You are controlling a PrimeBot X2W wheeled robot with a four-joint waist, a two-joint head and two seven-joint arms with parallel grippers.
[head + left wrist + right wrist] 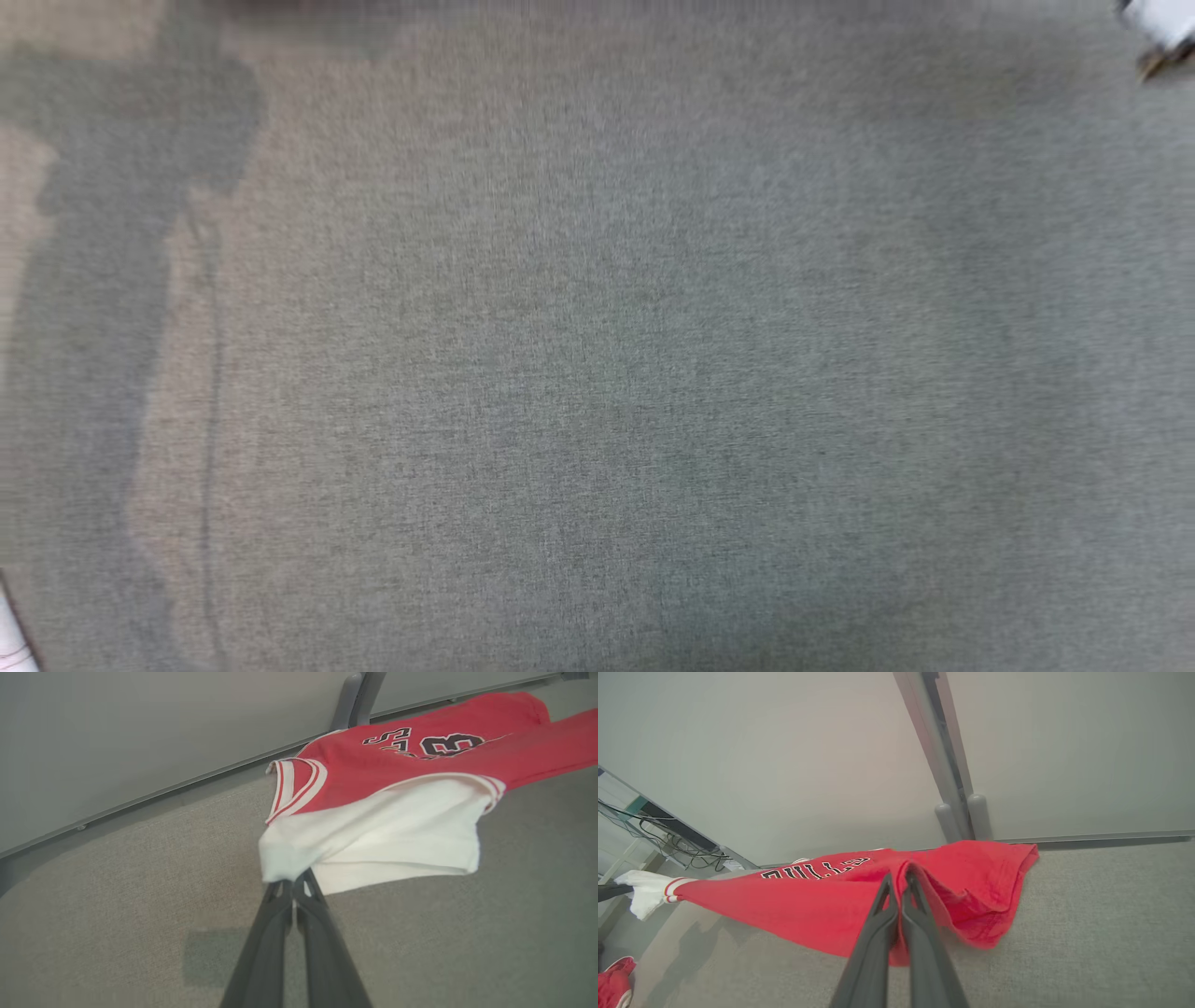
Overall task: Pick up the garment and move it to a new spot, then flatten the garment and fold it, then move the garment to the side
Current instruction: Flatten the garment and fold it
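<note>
The red jersey [397, 779] is stretched low over the grey surface [117, 905], spreading toward 2 o'clock from the left claw [294, 883], which is pinched shut on its white sleeve. The right claw [899, 873] is clamped on a red fold, with cloth trailing toward 9 o'clock. Flattening it well probably calls for even tension and a level, matched descent.

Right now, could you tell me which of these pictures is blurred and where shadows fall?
Head view: smeared throughout, with a dark shadow down the left of the grey surface. Left wrist view: sharp; the left gripper, shut on the jersey, casts a soft shadow beside its fingers. Right wrist view: sharp, and a shadow lies under the lifted jersey.
</note>
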